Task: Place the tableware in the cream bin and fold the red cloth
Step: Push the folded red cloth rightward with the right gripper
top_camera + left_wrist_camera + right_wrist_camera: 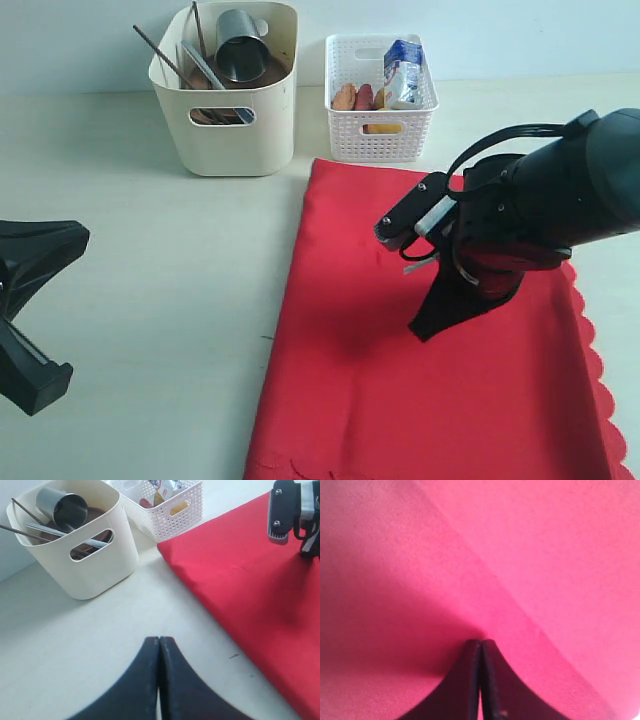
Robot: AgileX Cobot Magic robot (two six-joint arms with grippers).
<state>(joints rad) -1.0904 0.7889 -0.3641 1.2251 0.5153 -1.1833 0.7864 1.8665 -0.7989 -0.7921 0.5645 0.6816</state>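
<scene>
Nearest you, one red cloth [430, 400] lies spread on the pale table [150, 300], scalloped along its right edge, and your two claws both have their jaws pressed together: the left gripper [159, 652] hangs over bare table left of the cloth, the right gripper [428, 325] points down with its tip on the cloth. Farther back stand two containers: the cream bin [225, 145] holds one steel cup [240, 55], one silver knife [205, 68], two dark chopsticks [160, 52] and something brown beneath, and beside it the white lattice basket [380, 135] holds one milk carton [403, 75] and some small food pieces.
</scene>
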